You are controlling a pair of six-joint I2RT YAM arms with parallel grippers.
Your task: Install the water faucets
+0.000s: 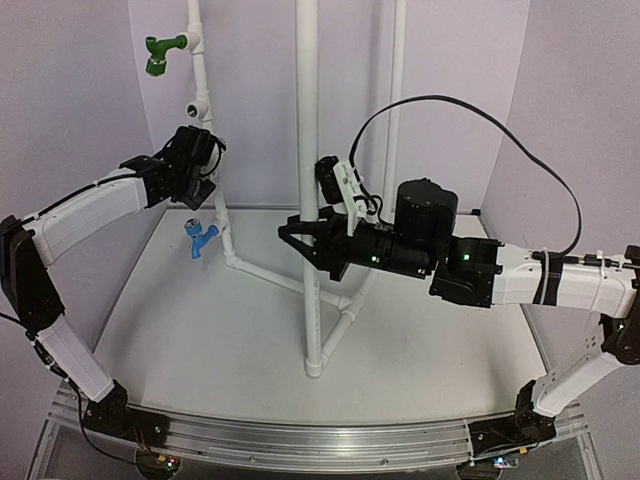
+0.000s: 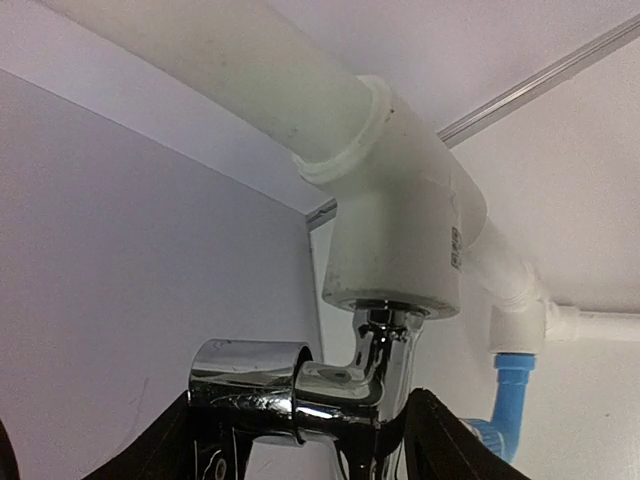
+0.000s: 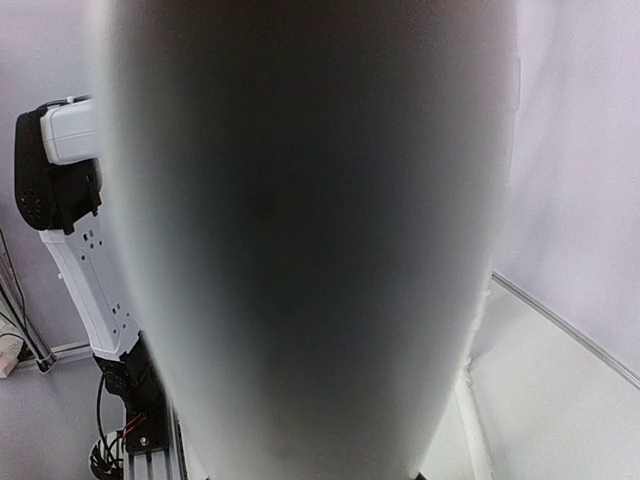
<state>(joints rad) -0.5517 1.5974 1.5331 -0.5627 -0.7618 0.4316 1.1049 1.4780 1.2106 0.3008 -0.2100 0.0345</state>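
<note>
Left arm [image 1: 85, 215]: it rises from its base at 7 o'clock in the top view, folds at the elbow and reaches toward 1 o'clock to the thin white riser pipe [image 1: 208, 180]. The left end effector [image 1: 208, 162] sits against that pipe, just below a tee fitting [image 1: 197, 106].

The top view hides what the left end effector holds. The left wrist view shows it clamped on the chrome faucet [image 2: 325, 392], with a dark finger [image 2: 165, 445] on either flank. The faucet's threaded stem points to 12 o'clock and is in the mouth of the fitting [image 2: 395, 250]. Its barrel lies crosswise with the open end toward 9 o'clock. How deep the stem is seated cannot be judged.

The blue faucet [image 1: 203, 240] is mounted lower on the same pipe run, its body slanting toward 7 o'clock in the top view. In the left wrist view it shows at 4 o'clock. The green faucet [image 1: 161, 54] is mounted high, at 11 o'clock in the top view, with its stem running from the pipe toward 9 o'clock and its spout turned down.

Right arm [image 1: 520, 275]: it extends almost level toward 9 o'clock above the tabletop [image 1: 200, 340]. The right end effector [image 1: 300, 240] straddles the thick centre pipe [image 1: 308, 120]. The right wrist view is filled by that pipe, blurred, and shows no fingers. Whether the end effector grips the pipe cannot be told.
</note>
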